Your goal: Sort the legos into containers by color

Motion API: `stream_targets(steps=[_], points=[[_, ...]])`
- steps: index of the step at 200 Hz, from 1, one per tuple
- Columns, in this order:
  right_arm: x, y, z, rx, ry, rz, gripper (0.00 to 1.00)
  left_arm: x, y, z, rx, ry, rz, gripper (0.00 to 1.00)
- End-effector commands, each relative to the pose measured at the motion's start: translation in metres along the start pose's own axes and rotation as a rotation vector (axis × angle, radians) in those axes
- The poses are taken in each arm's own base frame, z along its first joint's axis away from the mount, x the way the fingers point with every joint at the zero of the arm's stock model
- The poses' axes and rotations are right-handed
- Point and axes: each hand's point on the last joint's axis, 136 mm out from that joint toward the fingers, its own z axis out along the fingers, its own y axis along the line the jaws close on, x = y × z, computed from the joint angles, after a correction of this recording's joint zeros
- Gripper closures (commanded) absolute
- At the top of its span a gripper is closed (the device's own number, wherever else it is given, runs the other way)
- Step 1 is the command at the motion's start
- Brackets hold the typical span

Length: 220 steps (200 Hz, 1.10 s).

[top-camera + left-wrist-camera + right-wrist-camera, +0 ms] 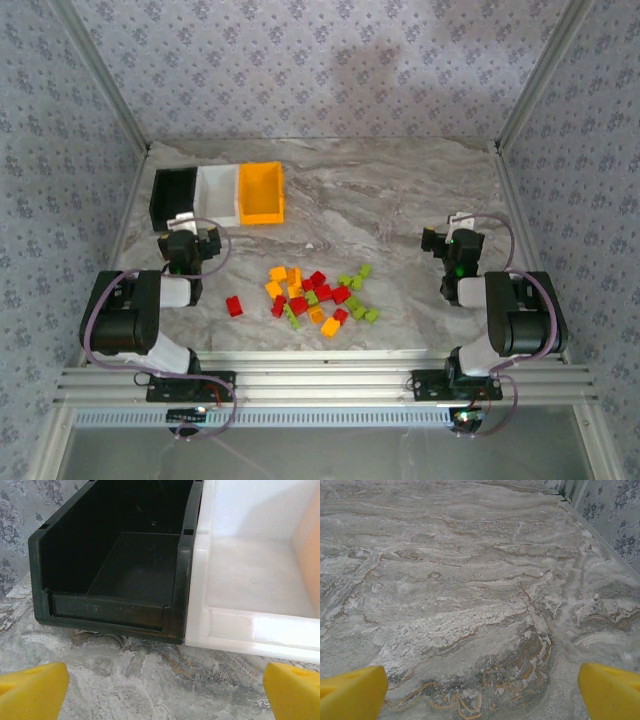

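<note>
Sorting looks unstarted: legos (315, 295) lie heaped mid-table between the arms, well apart from the bins (218, 216) at far left. Left gripper (160, 692) and right gripper (480, 692) both gape, holding nothing. Next, one must descend over a single brick.

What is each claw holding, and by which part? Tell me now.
Nothing is held. The left claw stands open and empty, facing the black bin. The right claw stands open over bare table. The legos lie loose on the table.

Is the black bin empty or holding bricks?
Empty. The black bin shows a bare dark floor in the left wrist view; nothing lies inside.
</note>
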Motion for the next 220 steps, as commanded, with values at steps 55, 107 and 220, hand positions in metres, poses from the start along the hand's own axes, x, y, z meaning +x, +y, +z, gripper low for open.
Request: stream_targets(steps=[55,107,220], points=[[-0.01,-0.002,0.004,0.01,-0.025,-0.001,0.0,-0.016,-0.001,0.003,-0.01,-0.048,0.0,0.0],[-0.012,-0.001,0.004,-0.009,-0.02,0.005,0.0,-0.018,-0.001,0.003,-0.006,-0.054,-0.005,0.0],[-0.062,-0.033,-0.05,0.32,0.02,0.488,0.0,-0.071,0.078,-0.055,-0.308,-0.101,-0.804,0.0]])
